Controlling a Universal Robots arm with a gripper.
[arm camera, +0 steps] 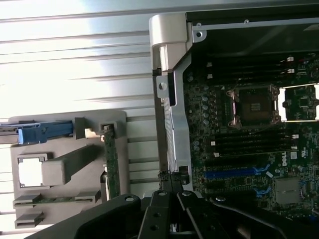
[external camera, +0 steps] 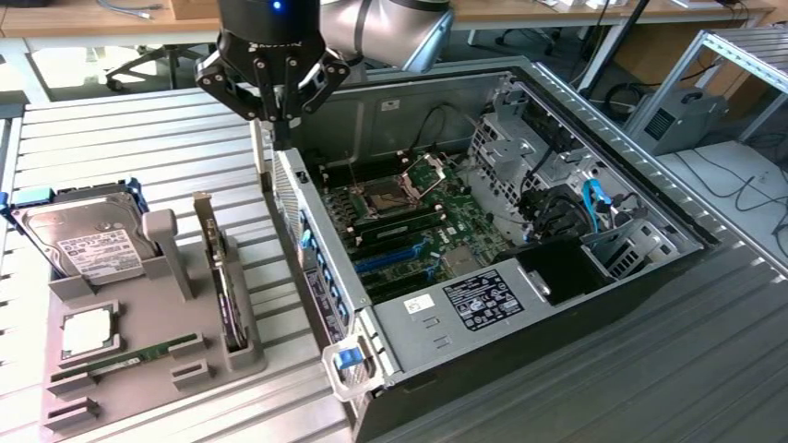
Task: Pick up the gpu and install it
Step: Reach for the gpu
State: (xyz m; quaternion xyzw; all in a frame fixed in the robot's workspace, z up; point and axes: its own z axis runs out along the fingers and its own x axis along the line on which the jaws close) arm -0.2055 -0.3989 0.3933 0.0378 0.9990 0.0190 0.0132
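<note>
The gpu is a long thin dark card standing on edge in a slot of the grey holder, at the exterior view's left of the open computer case. In the wrist view the gpu shows edge-on beside the case's rear wall. My gripper hangs above the far end of that rear wall, beyond the gpu's far end and well above it. Its fingers are shut together with nothing between them. In the wrist view the gripper sits over the wall's rim. A blue slot lies on the motherboard.
The holder also carries a silver hard drive in a blue frame, a square chip and a green memory stick. A drive cage and cables fill the case's right side. Ribbed metal table surrounds everything.
</note>
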